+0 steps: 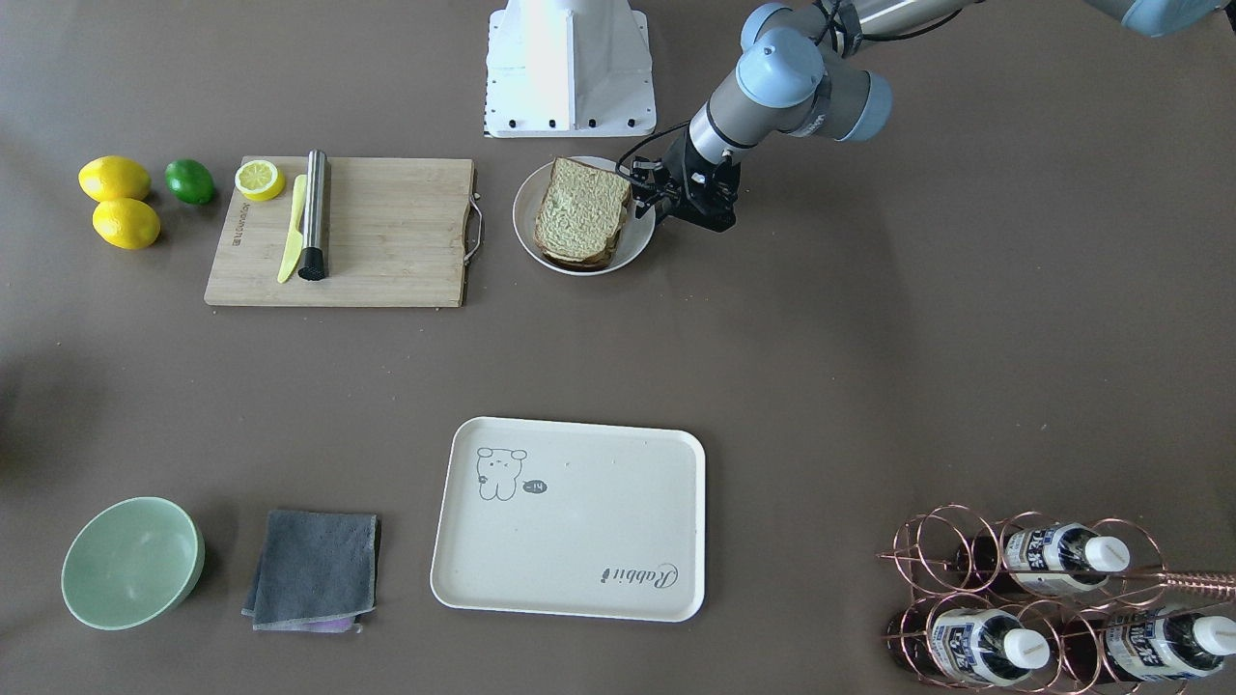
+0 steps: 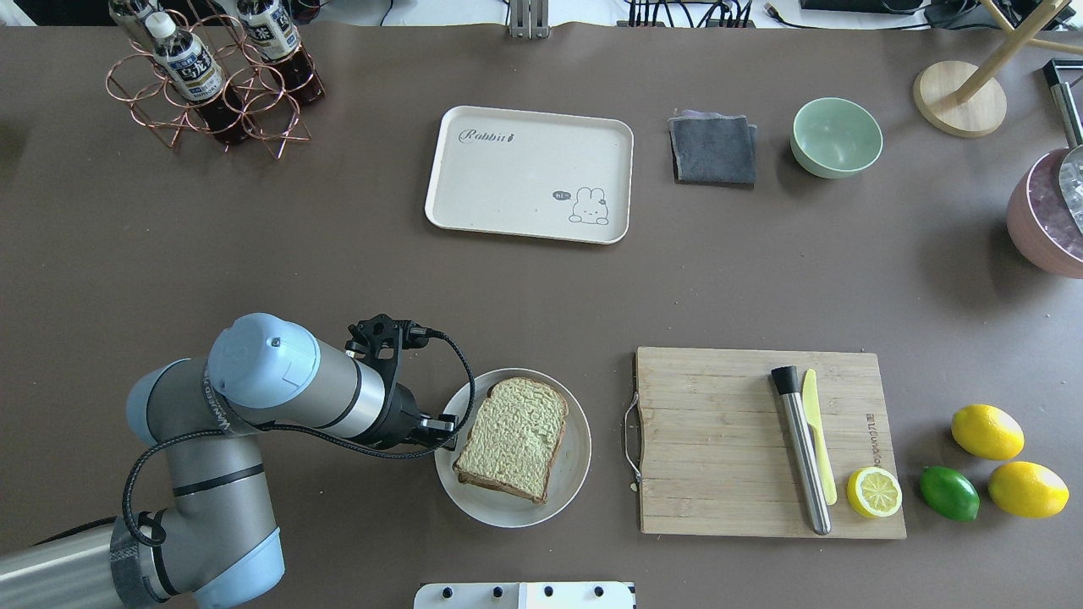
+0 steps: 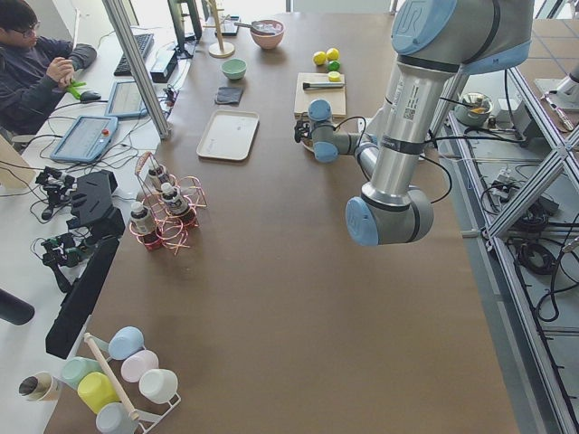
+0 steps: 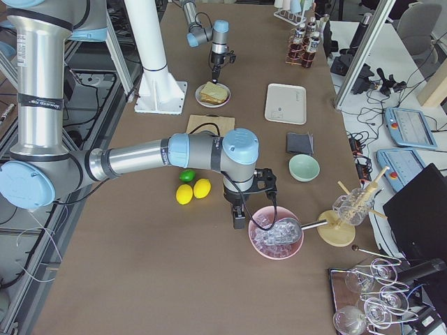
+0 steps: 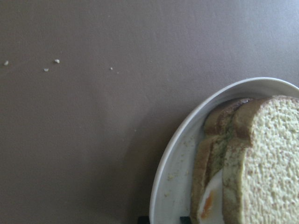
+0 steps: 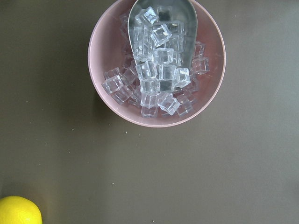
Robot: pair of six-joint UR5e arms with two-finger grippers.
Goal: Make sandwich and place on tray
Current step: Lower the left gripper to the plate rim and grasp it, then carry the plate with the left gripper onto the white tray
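As left end effector (image 2: 442,423) hangs open at plate (image 2: 577,461) rim, sandwich (image 2: 514,436) lies just ahead; right arm (image 4: 140,158) far.

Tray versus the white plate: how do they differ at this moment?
The tray is rectangular with rounded corners; the plate is round. The tray bears only its print; the plate holds the sandwich. The tray lies across the table from the robot's base; the plate lies near it. Both are pale and flat on the table.
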